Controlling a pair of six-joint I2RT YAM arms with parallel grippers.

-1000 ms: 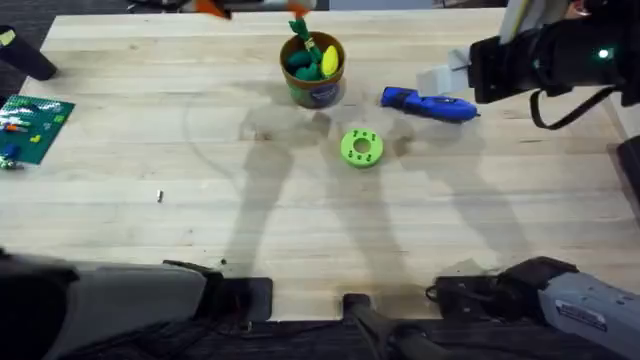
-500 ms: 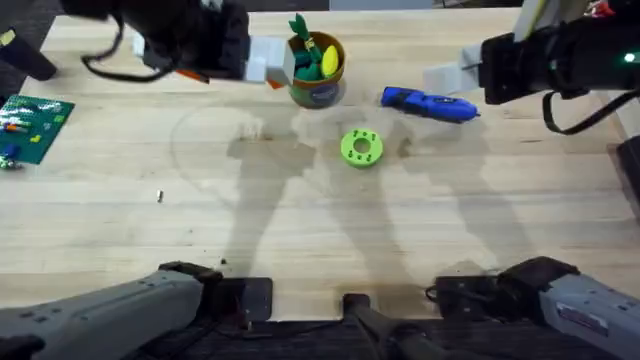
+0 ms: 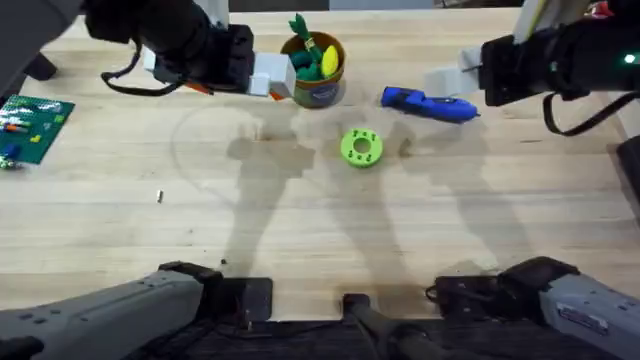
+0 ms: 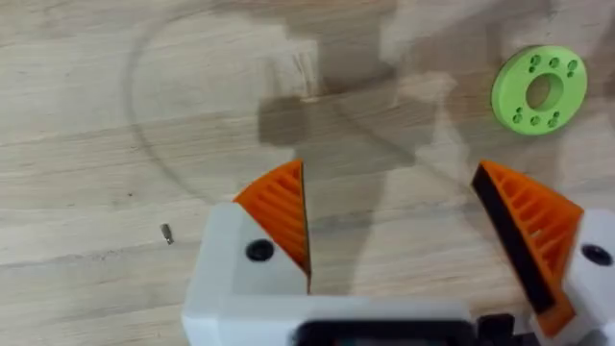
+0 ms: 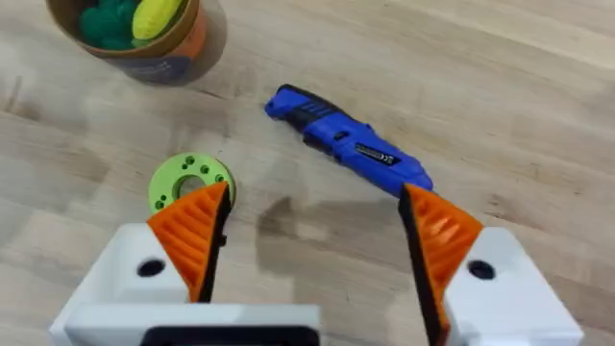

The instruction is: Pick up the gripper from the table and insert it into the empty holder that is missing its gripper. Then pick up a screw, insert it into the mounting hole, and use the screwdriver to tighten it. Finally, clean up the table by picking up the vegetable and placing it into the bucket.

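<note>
Screwdriver [image 3: 428,103] flat, lengthwise left-right

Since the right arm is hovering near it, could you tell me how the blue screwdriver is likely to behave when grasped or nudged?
The screwdriver looks like rigid moulded plastic, so it should stay stiff. Its rounded, elongated body lying flat on the table suggests it may roll or pivot if nudged sideways. One end looks thicker, so an off-centre grasp could probably let it tilt between the right end effector's ribbed pads.

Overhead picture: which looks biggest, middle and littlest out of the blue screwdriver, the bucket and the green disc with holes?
1. The blue screwdriver looks longest.
2. The bucket comes next, rounder and fatter.
3. The green disc looks smallest.
All three sit close together on the table, so this order seems fair.
</note>
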